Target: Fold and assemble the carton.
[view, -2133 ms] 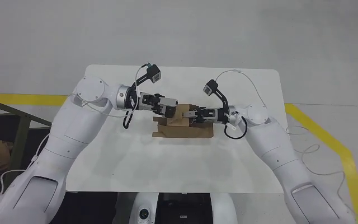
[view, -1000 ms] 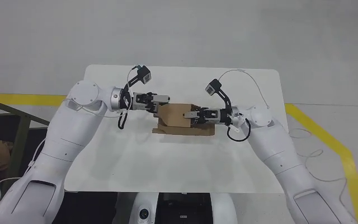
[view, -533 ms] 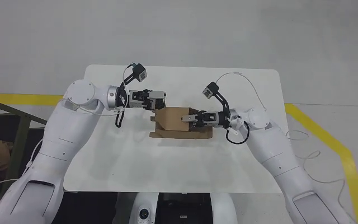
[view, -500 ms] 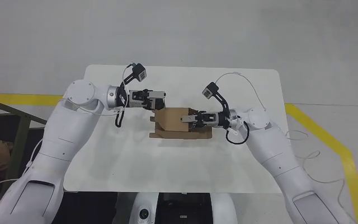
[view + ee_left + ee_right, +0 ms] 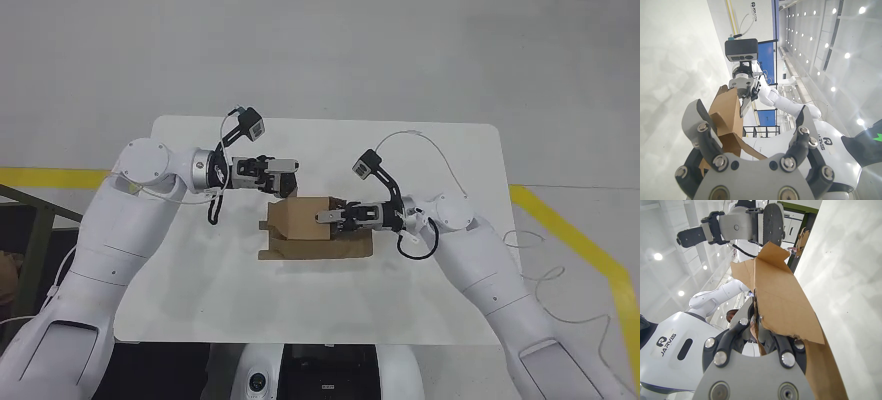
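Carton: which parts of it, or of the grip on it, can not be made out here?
- Top view: inside of the carton, covered by its raised panel and the right gripper.
- Right wrist view: where that gripper pinches, hidden behind the carton.
- Left wrist view: whether the left gripper touches the carton; one finger overlaps it.

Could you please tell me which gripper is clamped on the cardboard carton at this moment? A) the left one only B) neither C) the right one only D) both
C: the right gripper has its jaws closed on a panel of the carton, while the left gripper has its jaws wide apart, not closed on it.
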